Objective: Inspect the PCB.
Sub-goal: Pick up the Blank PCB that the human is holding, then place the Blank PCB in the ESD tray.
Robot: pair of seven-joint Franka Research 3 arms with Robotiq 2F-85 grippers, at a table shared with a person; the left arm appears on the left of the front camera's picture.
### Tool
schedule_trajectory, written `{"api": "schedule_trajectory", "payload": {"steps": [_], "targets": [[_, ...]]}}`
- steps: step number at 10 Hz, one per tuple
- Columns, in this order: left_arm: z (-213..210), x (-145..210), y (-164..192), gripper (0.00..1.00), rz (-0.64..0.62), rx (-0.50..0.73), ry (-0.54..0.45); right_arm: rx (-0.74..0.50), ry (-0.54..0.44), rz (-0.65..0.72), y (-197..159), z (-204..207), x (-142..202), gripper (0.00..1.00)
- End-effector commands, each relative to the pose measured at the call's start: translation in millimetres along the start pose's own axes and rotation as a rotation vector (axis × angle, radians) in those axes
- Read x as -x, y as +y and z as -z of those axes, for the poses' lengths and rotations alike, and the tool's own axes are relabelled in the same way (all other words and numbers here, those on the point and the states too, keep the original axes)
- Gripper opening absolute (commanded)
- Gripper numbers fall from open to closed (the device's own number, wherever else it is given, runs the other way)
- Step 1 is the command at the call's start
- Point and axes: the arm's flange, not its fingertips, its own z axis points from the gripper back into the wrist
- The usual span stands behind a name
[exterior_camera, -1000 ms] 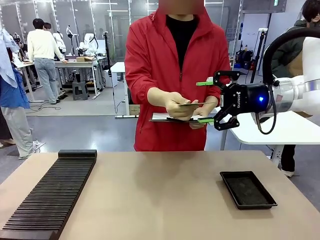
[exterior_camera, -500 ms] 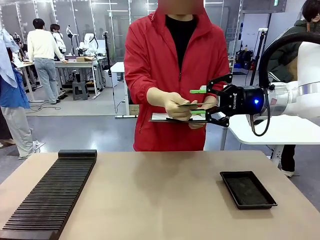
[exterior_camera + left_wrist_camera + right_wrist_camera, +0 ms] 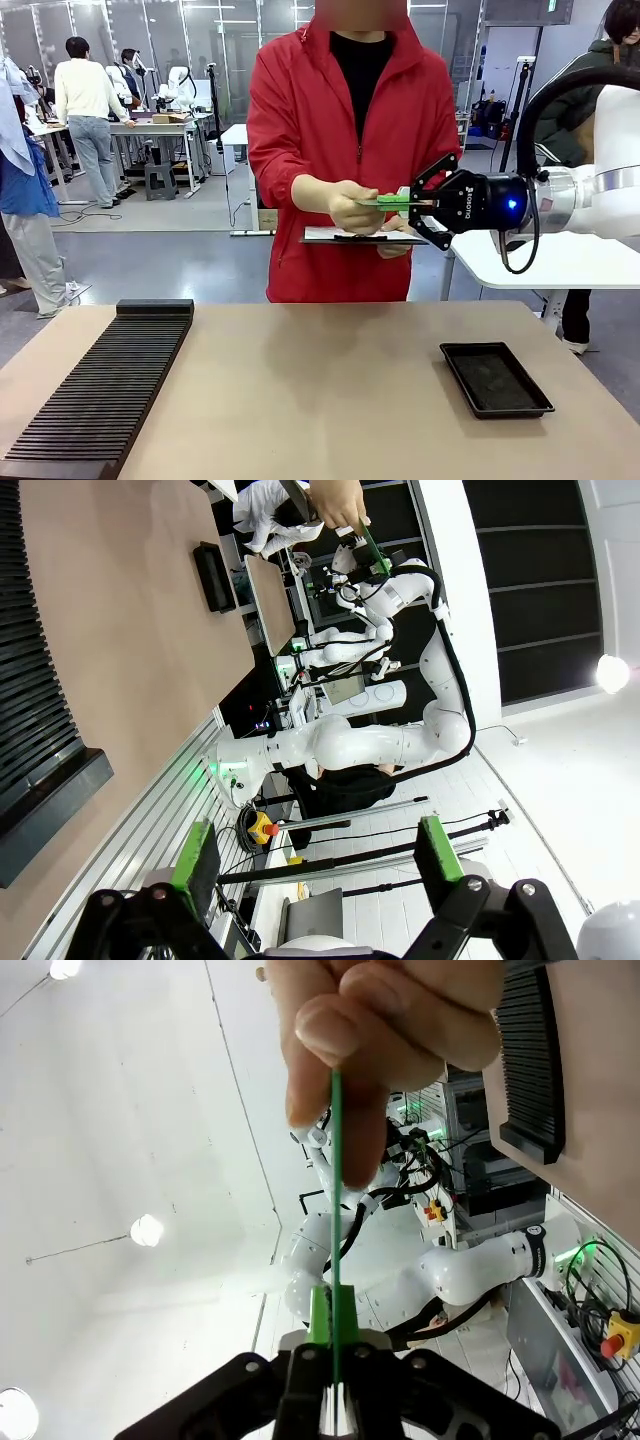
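The right claw (image 3: 404,203) is clamped on one end of the green circuit board (image 3: 375,203), which is held flat in the air in front of the person's chest, high above the table (image 3: 320,400). The person's hand (image 3: 352,207) pinches the other end. The left claw (image 3: 315,855) hangs with its jaws spread wide, holding nothing. A black tray (image 3: 495,378) lies on the table below.

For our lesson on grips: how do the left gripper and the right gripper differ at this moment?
The left gripper stands wide open; the right gripper is shut. The left gripper holds nothing; the right gripper pinches the PCB, which a person's hand also holds. Both are black with green pads.
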Motion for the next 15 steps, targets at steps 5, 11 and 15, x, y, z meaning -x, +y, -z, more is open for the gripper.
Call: {"api": "schedule_trajectory", "payload": {"steps": [5, 11, 15], "targets": [[-0.2, 0.4, -3.1, 1.00, 0.010, -0.006, 0.004, 0.000, 0.000, 0.004, -1.6, -0.1, -1.2, 0.00], [-0.2, 0.4, -3.1, 1.00, 0.010, -0.006, 0.004, 0.000, 0.000, 0.004, -1.6, -0.1, -1.2, 0.00], [-0.2, 0.4, -3.1, 1.00, 0.010, -0.006, 0.004, 0.000, 0.000, 0.004, -1.6, -0.1, -1.2, 0.00]]}}
